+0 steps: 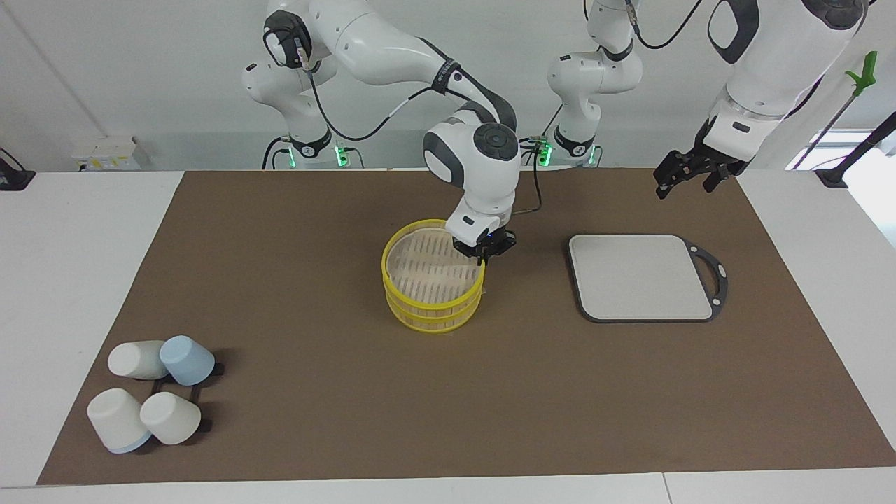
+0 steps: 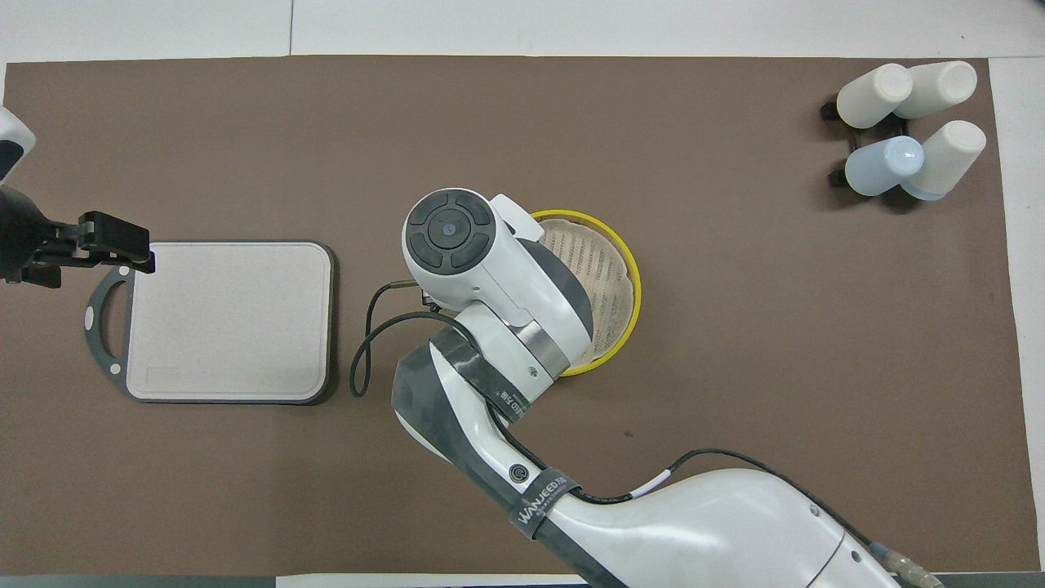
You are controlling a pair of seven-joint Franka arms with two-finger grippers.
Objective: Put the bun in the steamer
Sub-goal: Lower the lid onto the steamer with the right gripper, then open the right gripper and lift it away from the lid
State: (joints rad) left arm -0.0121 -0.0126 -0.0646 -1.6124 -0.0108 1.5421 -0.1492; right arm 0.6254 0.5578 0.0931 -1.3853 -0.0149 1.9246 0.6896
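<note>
The steamer (image 1: pixel 420 302) is a round yellow-rimmed stacked basket with a pale slatted inside, standing mid-table; it also shows in the overhead view (image 2: pixel 630 278). My right gripper (image 1: pixel 484 253) is down at the steamer's rim on the side toward the left arm's end, just inside the basket. In the overhead view my right arm covers it. The bun shows in neither view. My left gripper (image 1: pixel 684 183) is open and empty, raised over the mat near the grey board's handle (image 2: pixel 114 242), and it waits there.
A grey square board (image 1: pixel 640 276) with a dark handle lies beside the steamer toward the left arm's end (image 2: pixel 229 318). Several white and pale-blue cups (image 1: pixel 150 399) lie on a dark rack far from the robots at the right arm's end (image 2: pixel 906 122).
</note>
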